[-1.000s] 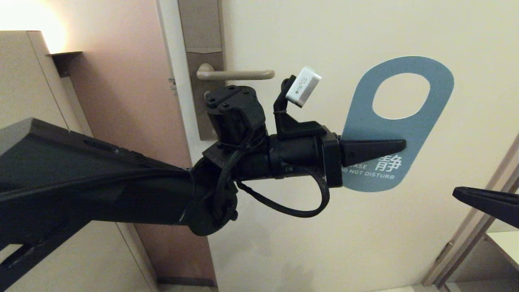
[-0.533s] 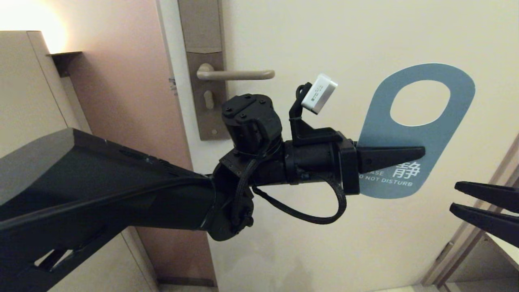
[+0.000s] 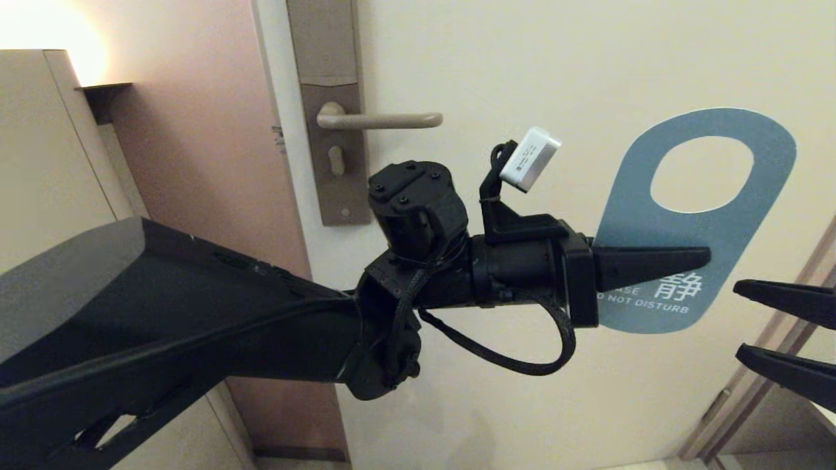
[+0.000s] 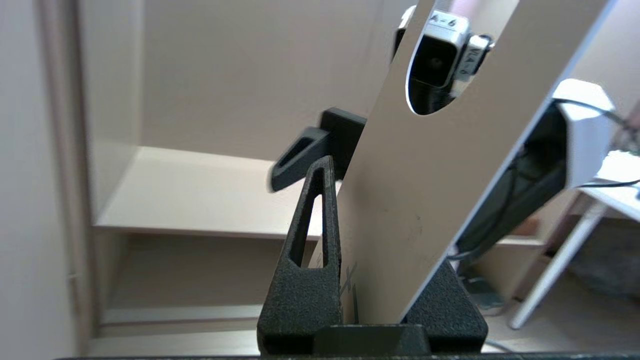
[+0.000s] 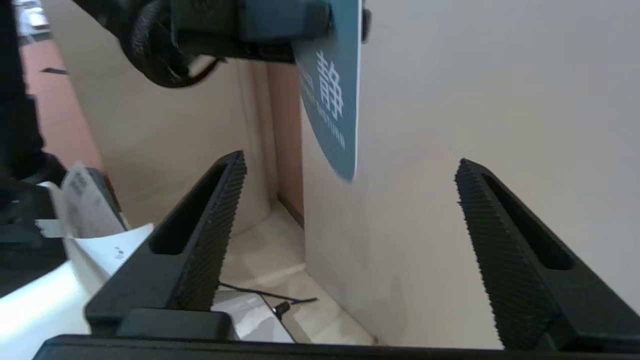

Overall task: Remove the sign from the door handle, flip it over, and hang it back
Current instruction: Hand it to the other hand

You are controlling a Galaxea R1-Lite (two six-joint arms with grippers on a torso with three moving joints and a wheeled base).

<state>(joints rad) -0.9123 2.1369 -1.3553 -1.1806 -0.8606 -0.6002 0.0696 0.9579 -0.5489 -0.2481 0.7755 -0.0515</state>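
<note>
Left hand (image 3: 653, 267) pinches the sign (image 3: 712, 189) by its lettered lower end, blue face outward, holding it off the door (image 3: 522, 59), well right of the bare door handle (image 3: 382, 119). Beyond the sign, the right hand (image 3: 780, 333) waits spread, seemingly poised to receive it for the flip.

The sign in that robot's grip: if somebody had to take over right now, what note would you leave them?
Left tool: shut on the sign, gripping its lower part in mid-air in front of the door, blue "DO NOT DISTURB" face toward the head camera.
Right tool: open and empty, just right of the sign's lower end.
Door handle: bare, up to the left.
Done: sign is off the handle.
Left: turn it over, probably by passing it to the right tool, then hang it back on the handle.
</note>
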